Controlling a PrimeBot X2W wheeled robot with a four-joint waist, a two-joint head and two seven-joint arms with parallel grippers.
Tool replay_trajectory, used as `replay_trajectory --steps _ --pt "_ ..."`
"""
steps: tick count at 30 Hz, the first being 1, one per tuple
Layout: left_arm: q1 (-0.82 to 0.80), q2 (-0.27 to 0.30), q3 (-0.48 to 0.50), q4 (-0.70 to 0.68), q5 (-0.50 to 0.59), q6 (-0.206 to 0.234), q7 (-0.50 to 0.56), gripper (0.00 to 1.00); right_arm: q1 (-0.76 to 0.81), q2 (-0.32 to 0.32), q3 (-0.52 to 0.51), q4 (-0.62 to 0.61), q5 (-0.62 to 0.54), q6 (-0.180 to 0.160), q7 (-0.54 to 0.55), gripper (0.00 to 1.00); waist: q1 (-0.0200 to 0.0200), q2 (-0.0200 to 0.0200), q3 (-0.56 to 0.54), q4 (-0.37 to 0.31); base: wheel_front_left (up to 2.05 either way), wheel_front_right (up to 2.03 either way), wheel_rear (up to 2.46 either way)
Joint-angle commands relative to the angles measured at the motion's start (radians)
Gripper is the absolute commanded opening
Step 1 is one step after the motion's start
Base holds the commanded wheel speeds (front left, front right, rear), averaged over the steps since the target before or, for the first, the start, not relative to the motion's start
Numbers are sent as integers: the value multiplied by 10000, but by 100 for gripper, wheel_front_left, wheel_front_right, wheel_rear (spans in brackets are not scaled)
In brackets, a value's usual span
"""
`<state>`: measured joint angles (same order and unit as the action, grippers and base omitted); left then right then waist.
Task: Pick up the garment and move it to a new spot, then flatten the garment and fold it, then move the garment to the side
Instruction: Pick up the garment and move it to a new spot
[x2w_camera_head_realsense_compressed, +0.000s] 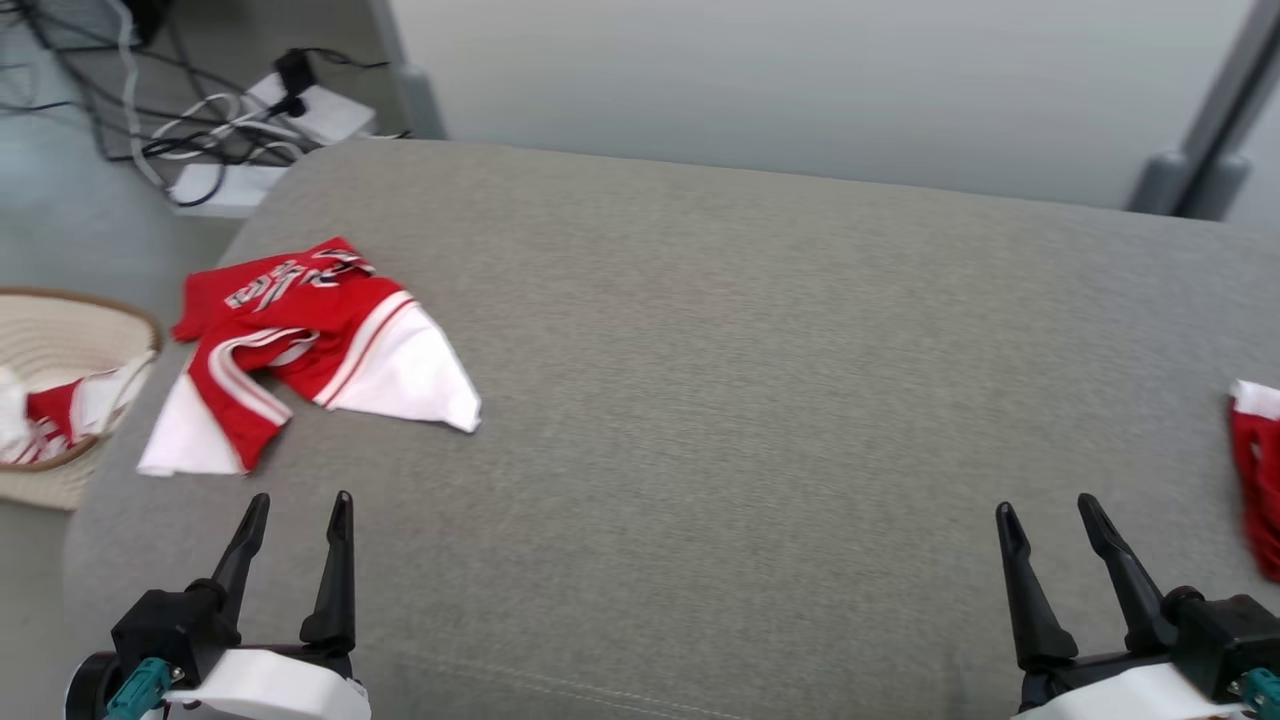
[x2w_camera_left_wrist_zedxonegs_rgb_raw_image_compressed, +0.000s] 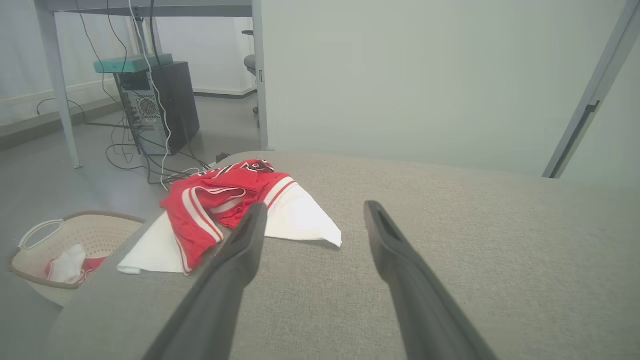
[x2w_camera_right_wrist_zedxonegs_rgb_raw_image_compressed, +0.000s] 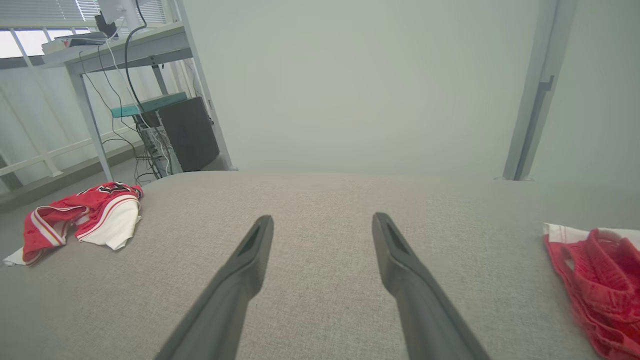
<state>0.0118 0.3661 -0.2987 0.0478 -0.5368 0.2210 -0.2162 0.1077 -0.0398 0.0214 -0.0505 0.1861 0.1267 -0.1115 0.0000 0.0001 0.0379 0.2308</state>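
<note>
A crumpled red and white garment (x2w_camera_head_realsense_compressed: 310, 345) lies at the left end of the grey cushioned surface (x2w_camera_head_realsense_compressed: 750, 400); it also shows in the left wrist view (x2w_camera_left_wrist_zedxonegs_rgb_raw_image_compressed: 225, 205) and the right wrist view (x2w_camera_right_wrist_zedxonegs_rgb_raw_image_compressed: 85, 215). My left gripper (x2w_camera_head_realsense_compressed: 300, 510) stands open just in front of it, nothing between its fingers (x2w_camera_left_wrist_zedxonegs_rgb_raw_image_compressed: 310, 212). At the near right, far from that garment, my right gripper (x2w_camera_head_realsense_compressed: 1050, 515) is open and empty too (x2w_camera_right_wrist_zedxonegs_rgb_raw_image_compressed: 322, 222).
Another red and white garment (x2w_camera_head_realsense_compressed: 1260, 470) lies at the right edge of the surface (x2w_camera_right_wrist_zedxonegs_rgb_raw_image_compressed: 600, 280). A beige basket (x2w_camera_head_realsense_compressed: 60, 340) with red and white cloth inside stands on the floor at the left (x2w_camera_left_wrist_zedxonegs_rgb_raw_image_compressed: 70, 245). Cables (x2w_camera_head_realsense_compressed: 200, 110), a computer tower (x2w_camera_left_wrist_zedxonegs_rgb_raw_image_compressed: 155, 107) and a desk lie beyond.
</note>
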Motion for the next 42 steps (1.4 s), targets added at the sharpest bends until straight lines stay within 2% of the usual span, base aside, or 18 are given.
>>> replay_trajectory --steps 1,8,14,27,35,39,42 --pt "-505 195 422 -175 -15 46 -137 100 -281 -105 341 -349 55 40 57 100 0 -1 -22 777 0 0 0" --pt "-416 48 434 44 -115 -11 -240 100 -171 -105 432 -494 45 40 193 100 0 -1 -96 1949 0 0 0" --pt "-412 -30 440 178 -167 -94 -301 100 -152 -105 503 -558 57 40 292 100 0 -1 -123 2328 0 0 0" --pt "-634 -195 607 296 -281 -152 -379 100 -137 -105 625 -484 167 40 306 100 0 -1 -176 2346 0 0 0" --pt "-1210 -474 1265 193 -331 7 -438 100 -196 -105 605 -601 141 40 357 100 0 -1 51 2156 0 0 0" --pt "-2402 -187 1704 358 -139 -257 -449 100 -309 -105 571 -728 15 40 455 100 0 -1 342 2031 0 0 0" --pt "-3613 199 1937 780 -117 -646 -441 100 -449 -105 591 -876 -112 40 579 100 0 -1 623 1860 0 0 0"
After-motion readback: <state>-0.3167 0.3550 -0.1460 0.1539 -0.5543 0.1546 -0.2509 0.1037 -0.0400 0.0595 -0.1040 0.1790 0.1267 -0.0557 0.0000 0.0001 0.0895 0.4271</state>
